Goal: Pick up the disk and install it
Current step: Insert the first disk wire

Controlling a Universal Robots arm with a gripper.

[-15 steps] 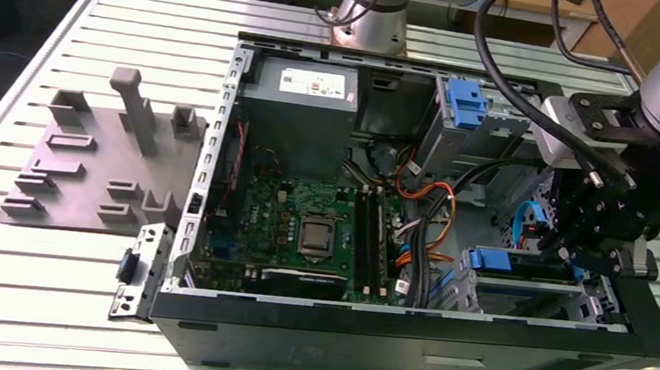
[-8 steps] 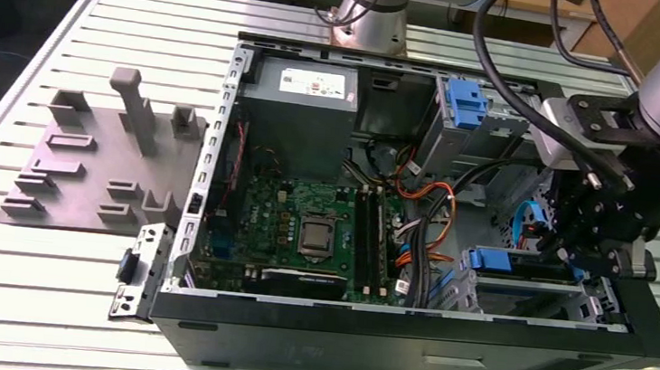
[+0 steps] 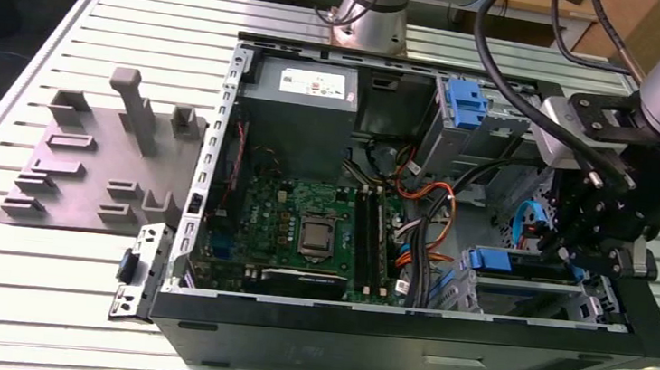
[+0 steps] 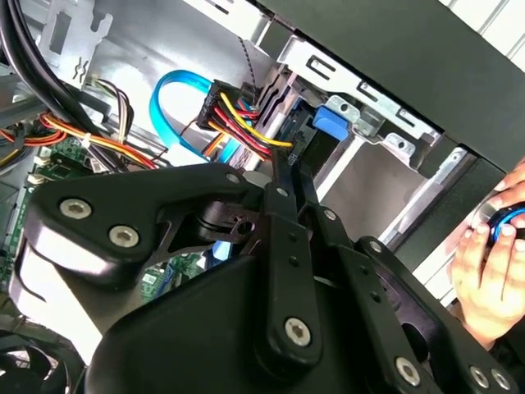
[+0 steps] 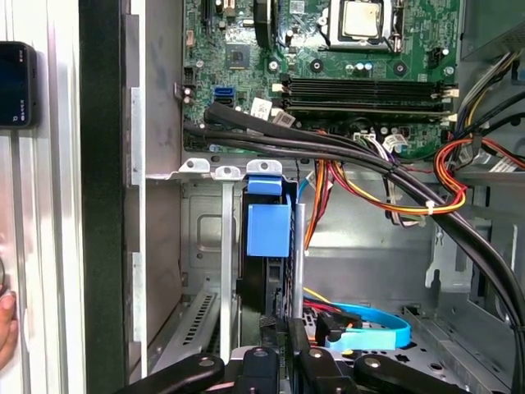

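The disk [image 5: 264,279] stands on edge in the drive bay of the open computer case [image 3: 413,334], at the exterior view's right. Its blue carrier tab [image 5: 268,230] faces the motherboard, and the same blue tab [image 3: 502,261] shows at the bay's mouth in the exterior view. My gripper [image 3: 563,255] reaches down into that bay. In both wrist views its two thin black fingers [image 4: 277,193] run close together along the disk's edge, and the gripper [image 5: 279,332] looks shut on it. Most of the disk's body is hidden by the bay walls and the gripper [image 4: 289,164].
Orange, red and yellow cables [image 5: 385,193] and a blue data cable [image 5: 369,324] hang beside the bay. A second blue carrier [image 3: 465,103] sits in the upper bay beside the grey power supply [image 3: 303,91]. A person's hand [image 4: 492,267] rests outside the case. A grey fixture [image 3: 102,163] lies on the table.
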